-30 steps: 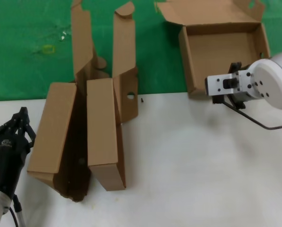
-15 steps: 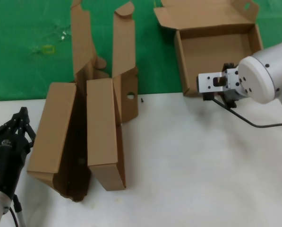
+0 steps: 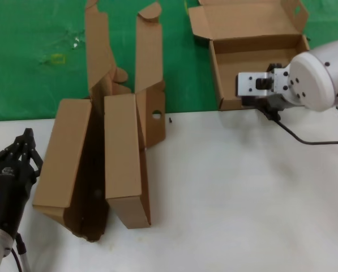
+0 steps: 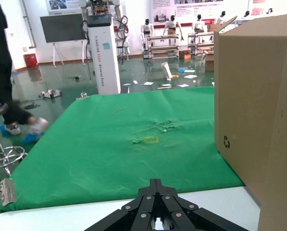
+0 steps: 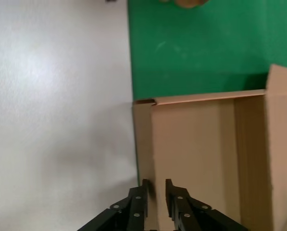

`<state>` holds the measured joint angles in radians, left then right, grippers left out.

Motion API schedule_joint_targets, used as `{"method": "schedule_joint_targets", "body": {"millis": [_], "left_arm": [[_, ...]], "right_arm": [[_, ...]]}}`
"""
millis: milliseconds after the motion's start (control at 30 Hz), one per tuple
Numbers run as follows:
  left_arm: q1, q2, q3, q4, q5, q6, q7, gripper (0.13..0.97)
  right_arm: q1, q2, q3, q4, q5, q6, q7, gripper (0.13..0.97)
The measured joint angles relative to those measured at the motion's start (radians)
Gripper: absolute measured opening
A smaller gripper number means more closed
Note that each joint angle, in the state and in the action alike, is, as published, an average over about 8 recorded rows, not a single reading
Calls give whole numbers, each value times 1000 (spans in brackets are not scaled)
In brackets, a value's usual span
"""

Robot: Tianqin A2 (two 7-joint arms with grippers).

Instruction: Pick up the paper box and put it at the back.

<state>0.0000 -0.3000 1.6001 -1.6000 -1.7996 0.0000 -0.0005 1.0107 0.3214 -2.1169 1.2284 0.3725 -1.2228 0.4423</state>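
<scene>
Pinched the thin front wall of the paper box [image 3: 253, 59] between the narrowly set jaws of the right gripper [image 5: 156, 186]; judged light, stiff, easily creased.

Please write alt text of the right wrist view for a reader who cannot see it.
The right gripper has its jaws closed on the near wall of the open paper box, one inside, one outside. The box lies on green cloth, beside the white table.
</scene>
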Motion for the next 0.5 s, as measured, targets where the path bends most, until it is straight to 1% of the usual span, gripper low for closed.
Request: {"method": "schedule_joint_targets", "body": {"millis": [200, 267, 333, 500], "left_arm": [[0, 0, 0, 0, 0, 0, 0, 143], [0, 0, 0, 0, 0, 0, 0, 143], [0, 0, 0, 0, 0, 0, 0, 143], [0, 0, 0, 0, 0, 0, 0, 143]], "right_arm": [[-3, 27, 28, 118, 24, -50, 25, 255], [-7, 39, 46, 179, 34, -63, 37, 255], [-14, 50, 74, 250, 45, -66, 53, 255], [-40, 65, 188, 436, 71, -28, 111, 355]]}}
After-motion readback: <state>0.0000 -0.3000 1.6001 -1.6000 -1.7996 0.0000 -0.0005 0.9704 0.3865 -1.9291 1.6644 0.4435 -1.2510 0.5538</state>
